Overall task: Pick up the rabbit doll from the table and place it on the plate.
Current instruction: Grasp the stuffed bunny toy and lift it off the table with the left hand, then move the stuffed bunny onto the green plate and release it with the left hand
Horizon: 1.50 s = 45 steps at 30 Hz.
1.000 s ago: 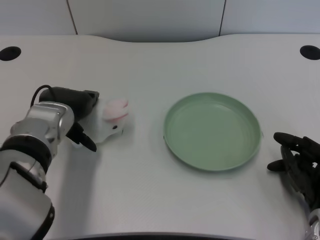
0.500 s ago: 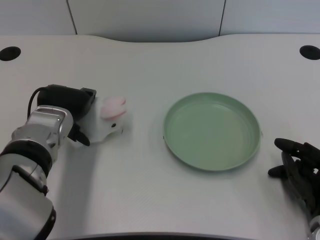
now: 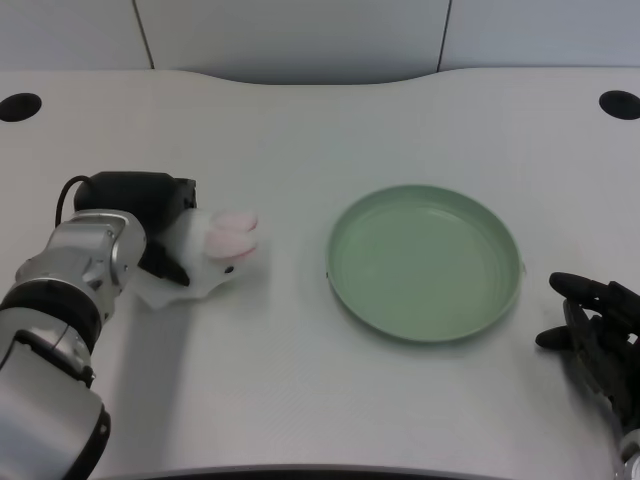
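The rabbit doll (image 3: 215, 250), white with pink ears, lies at the table's left, its ears pointing right toward the plate. My left hand (image 3: 150, 215) is wrapped around the doll's body from the left, black fingers curled under and over it, and holds it. The doll's rear is hidden behind the hand. A round green plate (image 3: 424, 262) sits right of centre with nothing on it, roughly a hand's width from the doll's ears.
My right hand (image 3: 597, 330) rests idle at the lower right, just beyond the plate's rim. Two dark holes (image 3: 20, 106) (image 3: 620, 104) mark the table's far corners. The table's rear edge curves along the wall.
The left hand has closed tighter around the doll and the doll has tipped, its ears now pointing right and slightly lower. The right hand has barely shifted.
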{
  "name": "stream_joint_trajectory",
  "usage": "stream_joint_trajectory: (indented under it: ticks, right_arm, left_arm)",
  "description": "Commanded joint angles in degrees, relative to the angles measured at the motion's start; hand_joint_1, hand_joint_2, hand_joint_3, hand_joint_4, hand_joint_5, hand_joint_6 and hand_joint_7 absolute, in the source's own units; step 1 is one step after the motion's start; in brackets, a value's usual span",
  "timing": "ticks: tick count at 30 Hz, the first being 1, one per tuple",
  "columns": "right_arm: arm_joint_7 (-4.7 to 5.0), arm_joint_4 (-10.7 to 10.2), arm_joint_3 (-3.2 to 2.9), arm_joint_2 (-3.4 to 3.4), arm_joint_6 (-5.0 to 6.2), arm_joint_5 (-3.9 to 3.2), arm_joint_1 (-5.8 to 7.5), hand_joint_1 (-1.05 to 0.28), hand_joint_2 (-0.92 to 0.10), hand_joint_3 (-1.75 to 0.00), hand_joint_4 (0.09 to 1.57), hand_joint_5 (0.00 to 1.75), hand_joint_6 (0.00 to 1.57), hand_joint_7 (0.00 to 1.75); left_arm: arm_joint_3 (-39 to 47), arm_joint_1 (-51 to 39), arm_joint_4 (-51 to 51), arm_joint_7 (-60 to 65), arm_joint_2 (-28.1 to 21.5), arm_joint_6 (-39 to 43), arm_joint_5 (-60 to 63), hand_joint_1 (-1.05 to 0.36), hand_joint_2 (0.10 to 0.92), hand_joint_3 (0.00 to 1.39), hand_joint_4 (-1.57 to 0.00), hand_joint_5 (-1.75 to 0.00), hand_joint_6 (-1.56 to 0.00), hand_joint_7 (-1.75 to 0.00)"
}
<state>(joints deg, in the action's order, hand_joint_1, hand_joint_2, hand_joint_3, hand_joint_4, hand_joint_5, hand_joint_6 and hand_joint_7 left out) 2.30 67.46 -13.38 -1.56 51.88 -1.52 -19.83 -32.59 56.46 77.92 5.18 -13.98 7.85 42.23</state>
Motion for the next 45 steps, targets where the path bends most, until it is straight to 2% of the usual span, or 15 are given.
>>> stream_joint_trajectory:
  ticks: [1,4,9,11,14,16,18,20,21,24,26,31,35,39,45]
  right_arm:
    - [0.12,0.3,-0.41,-0.29,-0.08,-0.84,0.28,-0.42,-0.92,-0.32,0.93,0.99,0.91,0.39]
    - [0.77,0.3,-0.29,-0.33,-0.83,-0.56,0.20,-0.44,-0.92,-0.32,0.92,0.98,0.92,0.39]
    - [0.70,0.8,-0.27,-0.21,-0.30,-0.57,-0.31,-0.43,-0.92,-0.32,0.93,0.98,0.92,0.39]
    - [0.74,1.2,-0.25,-0.26,-0.03,-0.48,-0.62,-0.43,-0.92,-0.32,0.94,0.98,0.92,0.39]
    - [1.31,1.3,-0.04,-0.26,-0.18,-0.09,-0.88,-0.44,-0.92,-0.32,0.94,0.99,0.92,0.39]
    - [1.78,1.2,0.24,-0.21,-0.80,0.24,-1.07,-0.44,-0.92,-0.33,0.95,1.00,0.92,0.39]
    - [1.17,1.3,0.29,-0.04,-0.72,-0.08,-1.23,-0.44,-0.92,-0.33,0.95,1.01,0.91,0.39]
    - [-0.22,1.6,-0.06,0.27,-0.06,-0.99,-1.39,-0.42,-0.92,-0.33,0.94,1.06,0.90,0.39]
    - [-0.30,1.7,-0.13,0.39,-0.29,-1.13,-1.48,-0.42,-0.92,-0.32,0.93,1.08,0.91,0.39]
    - [0.20,1.5,-0.08,0.46,-2.23,-0.99,-1.80,-0.42,-0.92,-0.32,0.91,1.07,0.92,0.40]
    - [-0.42,1.6,-0.24,0.56,-1.46,-1.20,-1.93,-0.39,-0.92,-0.32,0.90,1.05,0.92,0.39]
    - [-1.52,1.8,-0.54,0.51,-1.62,-1.80,-2.30,-0.39,-0.92,-0.31,0.91,1.06,0.94,0.40]
    - [-2.78,2.2,-0.66,0.30,-0.64,-1.92,-2.39,-0.37,-0.92,-0.32,0.90,1.06,0.92,0.40]
    - [-2.44,2.3,-0.45,0.28,0.64,-1.15,-2.39,-0.36,-0.92,-0.33,0.90,1.07,0.92,0.40]
    - [-2.68,2.9,-0.98,0.77,0.65,-1.65,-2.88,-0.37,-0.92,-0.32,0.92,1.08,0.95,0.40]
  left_arm:
    - [0.5,-0.7,0.3,-0.2,-0.3,-0.7,-0.4,-0.49,0.834,0.00,-0.58,-1.51,-0.62,-1.42]
    - [0.5,-0.6,0.2,-0.3,-0.1,-1.2,-0.6,-0.31,0.887,0.01,-0.63,-0.88,-0.76,-0.63]
    - [2.7,0.4,-0.1,-1.8,-0.9,-0.4,-2.6,-0.28,0.915,0.13,-0.56,-0.76,-0.76,-0.40]
    - [3.3,0.9,-0.6,-0.5,-1.5,1.4,-3.2,-0.27,0.901,0.25,-0.45,-1.03,-0.67,-0.61]
    - [4.7,1.3,-1.2,0.9,-2.1,4.4,-4.2,-0.23,0.818,0.32,-0.51,-1.12,-0.62,-0.86]
    - [6.4,2.6,-1.7,0.7,-2.3,6.3,-5.6,-0.24,0.811,0.37,-0.57,-1.62,-0.53,-1.56]
    - [7.3,3.7,-2.2,1.5,-2.4,7.8,-6.3,-0.24,0.795,0.38,-0.62,-1.71,-0.54,-1.70]
    - [7.8,4.8,-2.5,1.6,-2.2,8.8,-6.7,-0.24,0.765,0.33,-0.58,-1.73,-0.52,-1.71]
    - [7.9,5.3,-2.7,1.5,-2.1,9.3,-6.9,-0.23,0.774,0.30,-0.55,-1.60,-0.54,-1.66]
    - [7.9,6.9,-3.5,1.9,-0.9,11.6,-7.1,-0.20,0.823,0.24,-0.65,-1.71,-0.57,-1.72]
    - [8.0,7.8,-3.8,1.7,0.4,12.1,-7.3,-0.17,0.840,0.26,-0.79,-1.74,-0.65,-1.74]
    - [5.8,8.9,-3.9,3.7,3.6,13.3,-5.2,-0.19,0.609,0.67,-0.85,-1.75,-0.67,-1.75]
    - [3.4,10.1,-3.5,3.7,7.9,11.9,-3.4,-0.19,0.572,0.71,-0.81,-1.75,-0.67,-1.75]
    - [1.8,11.3,-3.3,4.1,12.7,11.7,-2.5,-0.16,0.491,0.82,-0.87,-1.75,-0.69,-1.75]
    - [-0.1,11.8,-2.8,4.7,17.6,12.2,-1.4,-0.20,0.375,1.04,-0.99,-1.75,-0.78,-1.75]
